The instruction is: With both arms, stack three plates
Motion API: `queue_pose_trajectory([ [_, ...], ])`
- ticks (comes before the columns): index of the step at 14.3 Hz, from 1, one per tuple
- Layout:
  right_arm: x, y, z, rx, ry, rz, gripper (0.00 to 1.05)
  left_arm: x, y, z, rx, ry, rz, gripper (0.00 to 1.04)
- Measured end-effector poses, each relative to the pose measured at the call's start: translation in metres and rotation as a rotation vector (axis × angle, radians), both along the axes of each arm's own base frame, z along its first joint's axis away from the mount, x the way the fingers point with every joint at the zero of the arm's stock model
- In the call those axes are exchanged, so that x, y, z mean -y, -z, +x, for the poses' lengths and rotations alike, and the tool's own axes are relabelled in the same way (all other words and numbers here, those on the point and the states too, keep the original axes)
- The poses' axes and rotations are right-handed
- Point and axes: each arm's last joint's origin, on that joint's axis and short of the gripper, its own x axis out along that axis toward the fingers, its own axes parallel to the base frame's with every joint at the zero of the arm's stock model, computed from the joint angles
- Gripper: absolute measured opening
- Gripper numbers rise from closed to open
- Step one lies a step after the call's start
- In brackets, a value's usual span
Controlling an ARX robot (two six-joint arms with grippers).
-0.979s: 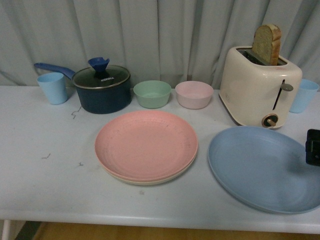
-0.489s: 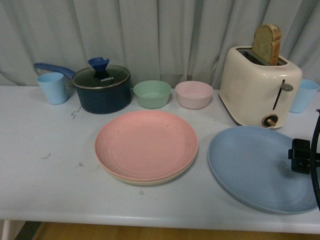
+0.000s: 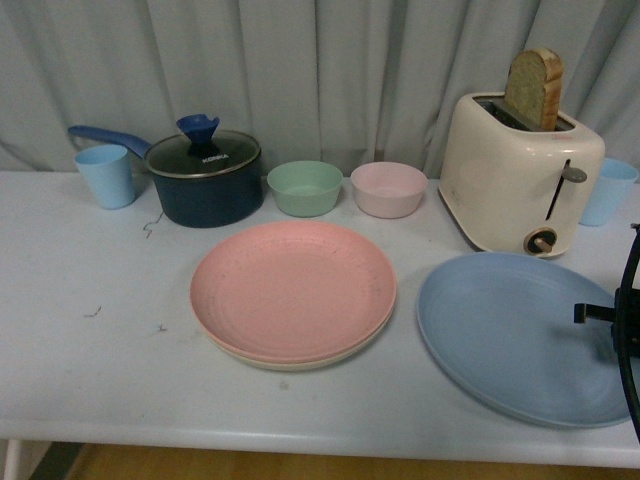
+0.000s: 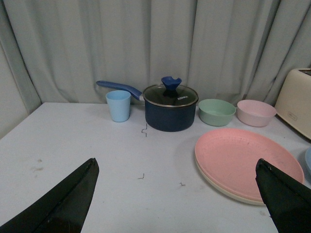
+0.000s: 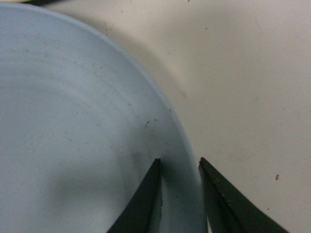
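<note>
Rim of the blue plate (image 3: 510, 335), flat on the table (image 3: 90, 380), lies between the narrowly parted jaws of the right gripper (image 5: 179, 162). Pink plate (image 3: 290, 285) sits stacked on the beige plate (image 3: 290, 364) at mid-table, just beside the blue one; the left gripper (image 4: 175, 162) hangs wide open, empty.

Table (image 3: 80, 370) — beige plate (image 3: 300, 365), blue plate (image 3: 510, 340), pot (image 3: 205, 185), green bowl (image 3: 304, 187), pink bowl (image 3: 388, 188), toaster (image 3: 510, 180), left cup (image 3: 104, 175), right cup (image 3: 606, 190).

I see a speckled pink plate (image 3: 290, 288) mid-frame over a beige plate (image 3: 300, 365), a blue plate (image 3: 510, 335) at lower right, a mint-green bowl (image 3: 304, 187), a pale pink bowl (image 3: 388, 188) and a cream toaster (image 3: 500, 185).
</note>
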Motion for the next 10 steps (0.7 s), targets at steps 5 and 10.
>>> queue_pose_trajectory([
  [5,0.01,-0.038,-0.03,0.111,-0.019,0.046,0.03,0.0,0.0,0.0,0.0,0.0,0.0,0.98],
  [10,-0.005,-0.102,-0.061,0.243,-0.115,0.107,0.03,0.0,0.0,0.0,0.0,0.0,0.0,0.98],
])
